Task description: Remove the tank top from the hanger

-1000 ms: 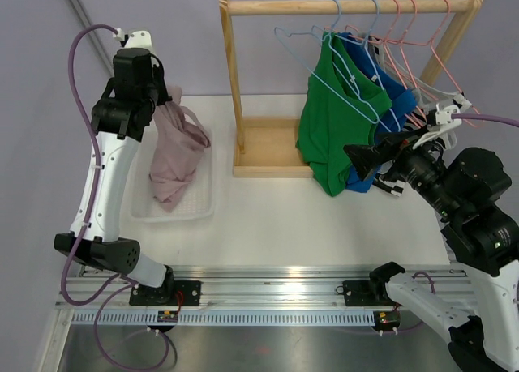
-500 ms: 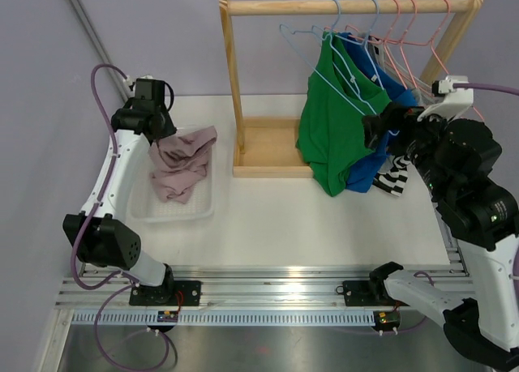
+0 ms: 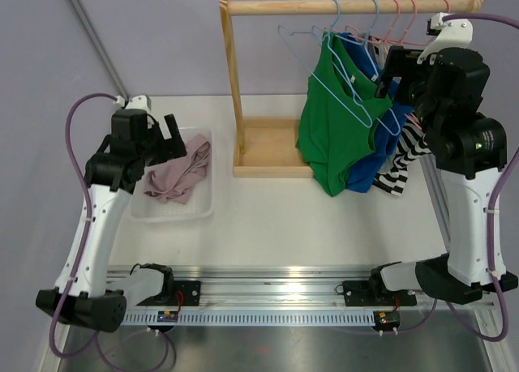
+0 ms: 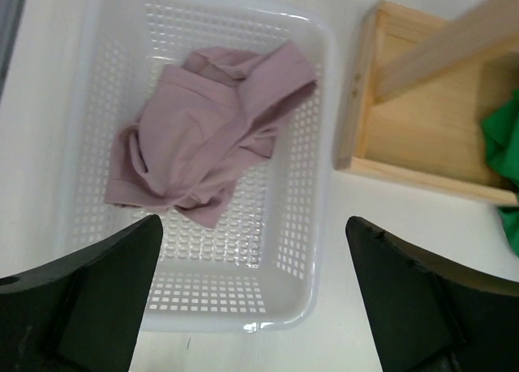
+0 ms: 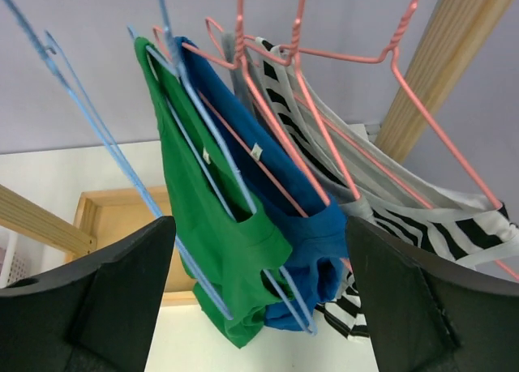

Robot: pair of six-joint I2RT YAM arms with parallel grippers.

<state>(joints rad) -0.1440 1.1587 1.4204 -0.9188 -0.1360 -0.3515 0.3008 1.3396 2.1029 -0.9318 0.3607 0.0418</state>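
right fingers (image 5: 89, 307) gape wide and empty, the green tank top (image 5: 203, 218) just ahead between them on its hanger (image 5: 231, 180): pinch cloth at a strap, probably the nearer, not wire; left fingers (image 4: 89, 299), open and empty, hang over the pink top (image 4: 203, 129).

Mauve garment (image 4: 203, 137) in white lattice basket (image 4: 321, 186); green tank top (image 5: 211, 218), blue tank top (image 5: 324, 234), grey top, black-and-white striped top (image 5: 454, 226); pale-blue wire hanger (image 5: 105, 138), pink wire hangers (image 5: 284, 133).

Four hanging tops (image 3: 332, 129), one mauve garment (image 4: 203, 129), one basket (image 4: 306, 226), five hangers (image 5: 396, 41), one rack (image 3: 232, 80)
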